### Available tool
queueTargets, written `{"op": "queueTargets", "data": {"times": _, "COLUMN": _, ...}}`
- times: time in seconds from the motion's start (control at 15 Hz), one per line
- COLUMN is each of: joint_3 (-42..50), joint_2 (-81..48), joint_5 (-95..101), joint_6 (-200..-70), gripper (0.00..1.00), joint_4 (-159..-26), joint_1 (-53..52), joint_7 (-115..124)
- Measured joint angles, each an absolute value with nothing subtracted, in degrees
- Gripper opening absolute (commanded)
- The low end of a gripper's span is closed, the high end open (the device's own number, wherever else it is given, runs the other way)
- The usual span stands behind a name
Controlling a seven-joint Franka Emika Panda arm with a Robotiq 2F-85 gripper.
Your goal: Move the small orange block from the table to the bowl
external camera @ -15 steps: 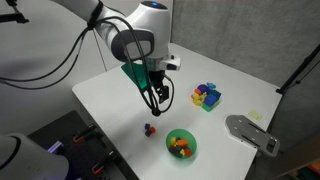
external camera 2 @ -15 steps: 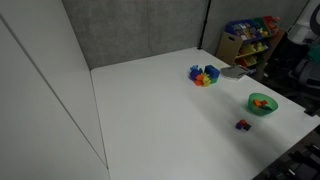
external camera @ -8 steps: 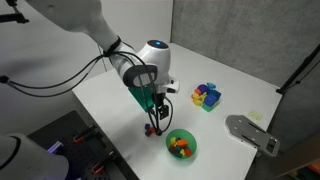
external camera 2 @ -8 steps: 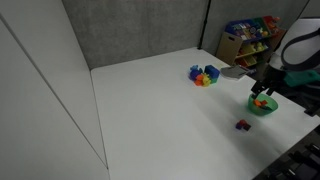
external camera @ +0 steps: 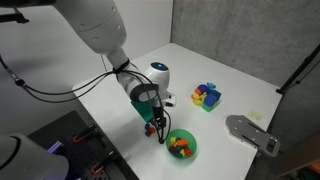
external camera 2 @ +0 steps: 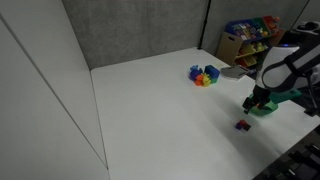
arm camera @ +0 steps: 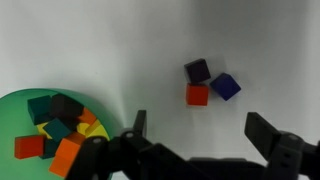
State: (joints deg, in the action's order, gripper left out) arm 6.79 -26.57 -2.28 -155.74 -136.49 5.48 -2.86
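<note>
Hovering over small orange block (arm camera: pixel 197 95), gripper (arm camera: pixel 200 138) jaws apart, empty. Next: descend, clamp block, carry to nearby green bowl (arm camera: pixel 15 108).

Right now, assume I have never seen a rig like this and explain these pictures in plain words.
This is a robot arm with a two-fingered gripper, steered by a person. Two pictures come from cameras standing outside the robot; the third looks down from its wrist. On the white table lie a green bowl with coloured blocks in it, a pile of blocks, a grey metal plate, and three tiny blocks close together: the small orange block, a dark blue block and a dark purple block. The gripper hangs open over them and holds nothing.
</note>
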Motion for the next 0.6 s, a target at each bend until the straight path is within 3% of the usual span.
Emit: {"op": "queueTargets", "data": {"times": 0.6, "joint_3": 7.7, "joint_2": -36.6, "joint_5": 0.1, "joint_6": -156.3, "gripper": 1.0, "joint_4": -129.7, "joint_1": 4.4, "joint_7": -2.3}}
